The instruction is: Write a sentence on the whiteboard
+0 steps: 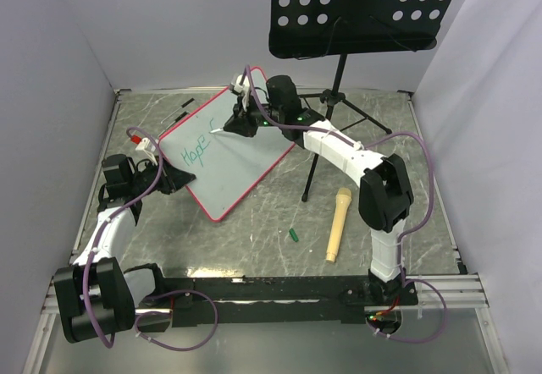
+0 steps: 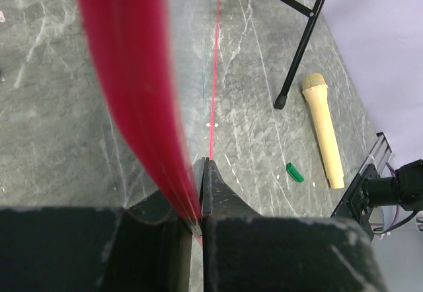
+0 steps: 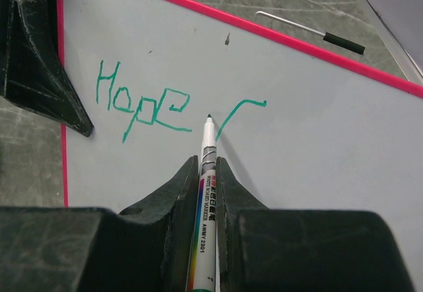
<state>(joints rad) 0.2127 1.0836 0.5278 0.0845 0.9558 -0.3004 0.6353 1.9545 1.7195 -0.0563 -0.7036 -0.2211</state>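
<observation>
While the whiteboard (image 1: 233,158) is held tilted above the table (image 1: 279,213), left of centre, you see the left gripper (image 2: 201,170) pinching its pink frame, which blurs to a red band in the left wrist view. The right gripper (image 3: 207,166) clamps a marker (image 3: 207,140) over the sentence (image 3: 142,107). Only "Hope" and one further stroke show. You cannot tell whether the tip touches the board.
</observation>
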